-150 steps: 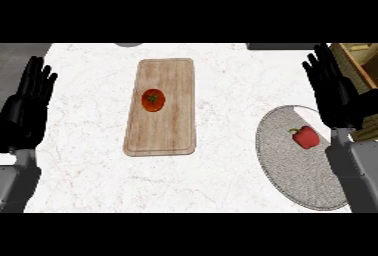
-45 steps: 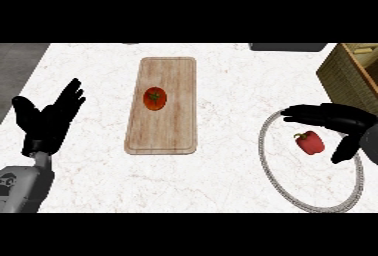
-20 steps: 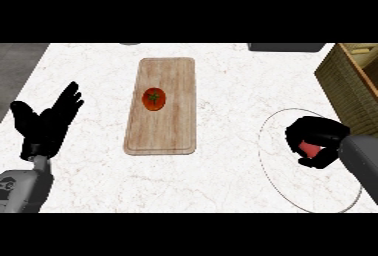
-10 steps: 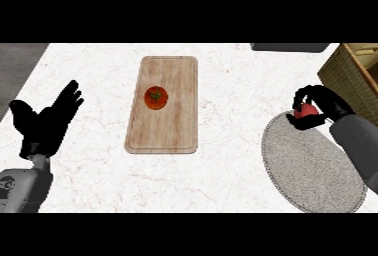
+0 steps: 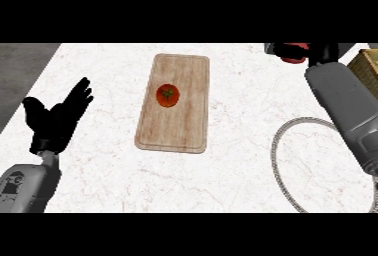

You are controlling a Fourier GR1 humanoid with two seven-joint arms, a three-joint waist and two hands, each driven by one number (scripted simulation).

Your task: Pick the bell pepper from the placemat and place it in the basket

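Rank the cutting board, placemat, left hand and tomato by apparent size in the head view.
1. cutting board
2. left hand
3. tomato
Unranked: placemat. The view's edge cuts it off and the right forearm covers part, though it looks bigger than the hand.

Left forearm (image 5: pixel 26 187), grey, enters at 7 o'clock and rises toward 12 o'clock. The left hand (image 5: pixel 59 117) rests at 9 o'clock, palm open, fingers straight and pointing toward 1 o'clock, thumb spread toward 10 o'clock. Right forearm (image 5: pixel 347 110), grey, runs from the 4 o'clock edge up toward 12 o'clock. The right hand (image 5: pixel 325 51) sits at 1 o'clock, partly cut by the view's upper edge, fingers curled round the red bell pepper (image 5: pixel 295 51).
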